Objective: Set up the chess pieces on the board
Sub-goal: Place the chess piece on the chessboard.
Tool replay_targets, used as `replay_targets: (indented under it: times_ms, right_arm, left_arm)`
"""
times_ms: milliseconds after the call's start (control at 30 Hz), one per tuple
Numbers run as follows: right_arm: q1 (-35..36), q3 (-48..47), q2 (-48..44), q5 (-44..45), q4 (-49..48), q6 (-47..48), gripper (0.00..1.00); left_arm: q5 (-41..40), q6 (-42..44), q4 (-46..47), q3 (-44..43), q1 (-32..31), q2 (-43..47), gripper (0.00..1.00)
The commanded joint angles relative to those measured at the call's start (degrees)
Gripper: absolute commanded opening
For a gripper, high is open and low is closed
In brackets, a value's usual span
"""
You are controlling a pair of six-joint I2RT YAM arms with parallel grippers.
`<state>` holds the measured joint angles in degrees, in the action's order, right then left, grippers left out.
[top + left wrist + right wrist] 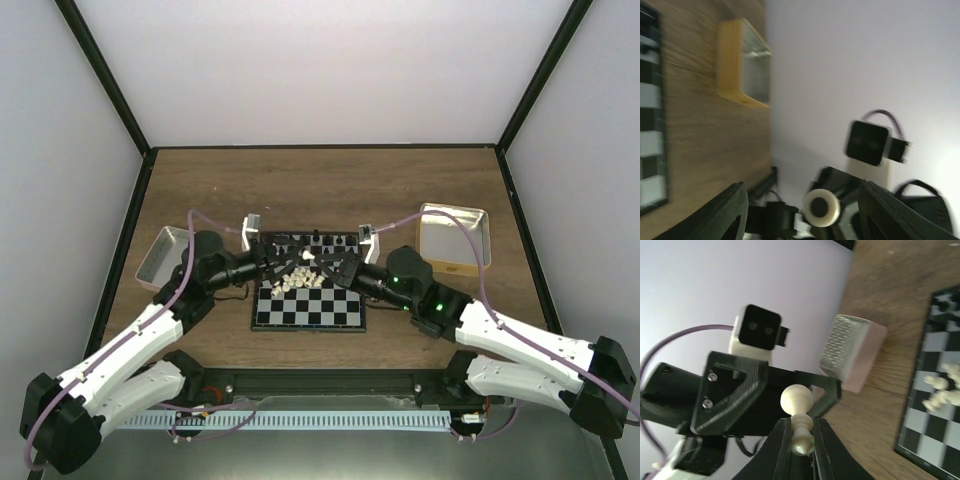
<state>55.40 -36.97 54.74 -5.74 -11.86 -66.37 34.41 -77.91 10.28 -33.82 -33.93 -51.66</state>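
The right arm [520, 345] has its jaws clamped on a cream pawn [796, 401] above the board [310, 312]; the left arm [130, 345] has its jaws open, empty.

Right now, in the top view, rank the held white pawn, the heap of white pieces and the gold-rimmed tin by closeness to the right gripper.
1. White pawn: held by the right gripper.
2. Heap of white pieces: on the board, nearer the bases.
3. Gold-rimmed tin: far right.

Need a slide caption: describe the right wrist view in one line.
Right gripper shut on a cream-white pawn, left arm facing it, board at right.
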Motion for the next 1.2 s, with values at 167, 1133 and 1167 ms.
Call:
replay_targets:
  times_ms: [167, 1133, 1167]
  right_arm:
    - [-0.20, -8.31, 5.32, 3.62, 37.70, 15.09, 0.03]
    - [8.73, -41.54, 48.83, 10.49, 67.32, 27.39, 0.03]
    - [8.79, -41.94, 49.28, 10.41, 67.65, 27.31, 0.03]
  left_arm:
    - [-26.99, 24.89, -33.48, -3.68, 3.19, 3.47, 0.69]
    - [-40.75, 41.18, -43.61, -2.74, 3.36, 9.06, 0.75]
    - [-40.93, 40.97, -43.69, -2.78, 3.39, 9.45, 0.75]
